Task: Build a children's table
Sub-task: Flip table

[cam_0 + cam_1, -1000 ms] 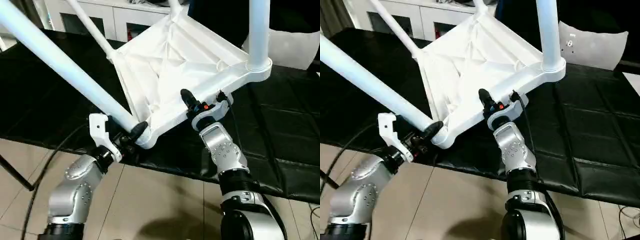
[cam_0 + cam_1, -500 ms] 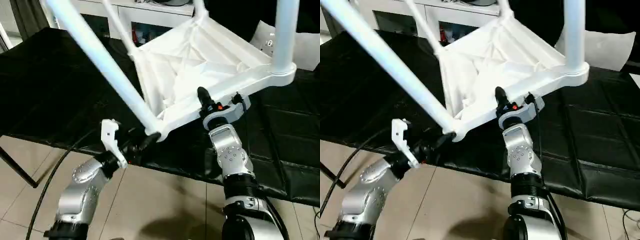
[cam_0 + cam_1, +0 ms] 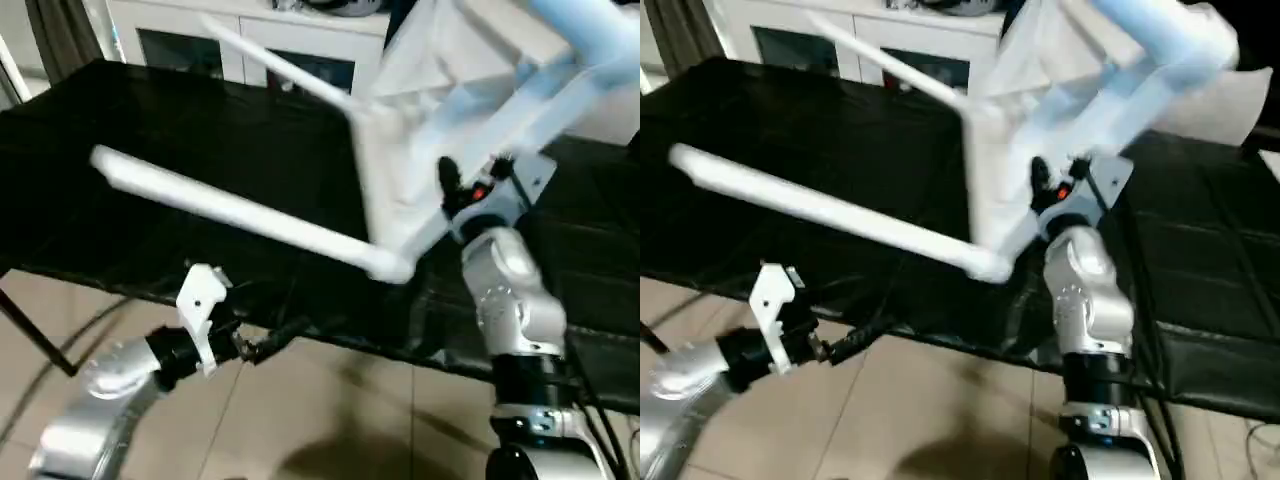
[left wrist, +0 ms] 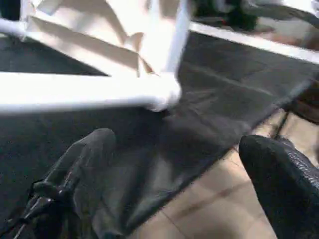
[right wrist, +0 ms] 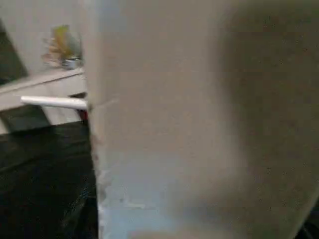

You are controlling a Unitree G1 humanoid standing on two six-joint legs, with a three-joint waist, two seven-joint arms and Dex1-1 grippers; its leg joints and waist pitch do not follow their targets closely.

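The left gripper (image 4: 174, 179) is seen with its two black fingers (image 4: 82, 169) spread wide apart and nothing between them, held over the near edge of the black mat (image 3: 150, 170), just short of the table's nearest corner socket (image 4: 164, 94). The right gripper (image 3: 455, 195) is clamped on the near rim of the children's table (image 3: 420, 150), one black finger (image 3: 448, 178) lying over the rim. The table is raised off the mat and tilted steeply, its ribbed underside turned to the left. Three white legs can be counted: one (image 3: 230, 210) reaching left from the nearest corner, one (image 3: 280, 70) slimmer and farther back, one (image 3: 580, 25) at the upper right. Behind the mat a white cabinet (image 3: 180, 30) with glass doors is seen. No writing or label can be read.
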